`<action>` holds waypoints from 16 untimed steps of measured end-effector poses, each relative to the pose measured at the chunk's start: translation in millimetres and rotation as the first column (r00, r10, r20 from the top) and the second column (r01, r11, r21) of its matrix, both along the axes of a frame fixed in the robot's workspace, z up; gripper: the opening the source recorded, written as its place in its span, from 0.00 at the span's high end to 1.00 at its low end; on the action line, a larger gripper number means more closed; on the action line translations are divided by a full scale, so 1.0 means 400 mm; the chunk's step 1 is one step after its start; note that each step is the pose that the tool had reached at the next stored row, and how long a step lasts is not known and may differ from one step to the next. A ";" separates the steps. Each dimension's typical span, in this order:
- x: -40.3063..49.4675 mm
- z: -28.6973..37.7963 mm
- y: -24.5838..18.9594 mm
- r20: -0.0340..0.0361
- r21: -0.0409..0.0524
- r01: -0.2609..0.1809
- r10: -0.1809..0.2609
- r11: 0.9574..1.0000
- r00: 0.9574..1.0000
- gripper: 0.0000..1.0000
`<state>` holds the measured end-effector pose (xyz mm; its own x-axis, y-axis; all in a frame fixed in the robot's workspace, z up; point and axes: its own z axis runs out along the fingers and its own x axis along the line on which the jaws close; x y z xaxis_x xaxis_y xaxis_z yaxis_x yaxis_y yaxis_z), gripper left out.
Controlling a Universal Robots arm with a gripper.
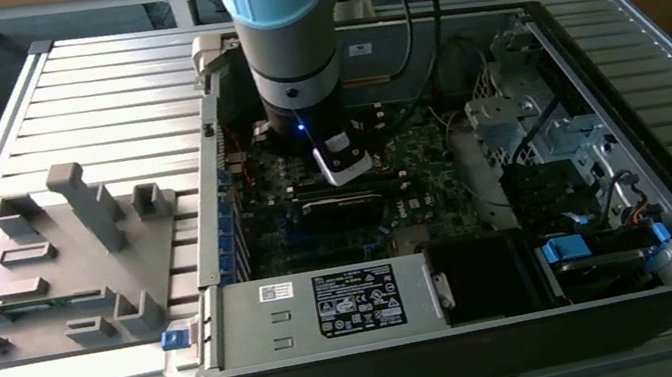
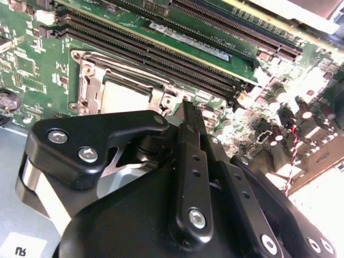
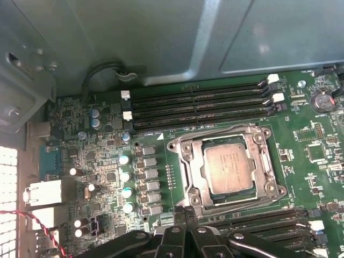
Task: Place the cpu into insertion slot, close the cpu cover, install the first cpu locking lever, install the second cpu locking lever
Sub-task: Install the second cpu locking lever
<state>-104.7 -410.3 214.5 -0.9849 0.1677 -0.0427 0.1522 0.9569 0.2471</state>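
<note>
The open computer case (image 1: 478, 227) is lying on the slatted table (image 1: 92, 96), with the grey fixture block (image 1: 64, 262) sitting to the exterior view's left. The arm is reaching down inside, over the green motherboard (image 3: 97, 161). The gripper (image 3: 184, 210) is hovering with fingers pressed together, holding nothing, just beside the socket. The cpu (image 3: 228, 169) is sitting in that socket, with the cpu cover (image 3: 185, 161) lying framed around it.

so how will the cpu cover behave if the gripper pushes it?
The cpu cover looks like thin metal framing around the cpu, so probably light and slightly springy. It lies flat around the chip, so a downward push should meet firm resistance. The gripper sits at its edge; bare metal may be slippery.
</note>
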 end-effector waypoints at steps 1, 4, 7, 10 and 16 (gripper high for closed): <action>0.001 0.000 0.003 0.000 -0.003 0.000 0.000 1.000 1.000 0.90; 0.011 0.000 0.006 0.000 -0.008 0.000 0.000 1.000 1.000 0.90; 0.028 0.000 0.007 0.000 -0.014 0.000 0.000 1.000 1.000 0.90; 0.044 0.000 0.009 0.000 -0.022 0.001 -0.001 1.000 1.000 0.90; 0.061 0.000 0.020 -0.001 -0.048 0.001 -0.001 0.999 1.000 0.90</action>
<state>-80.2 -402.2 214.4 -0.9849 0.1662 -0.0494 0.1532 0.9676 0.2009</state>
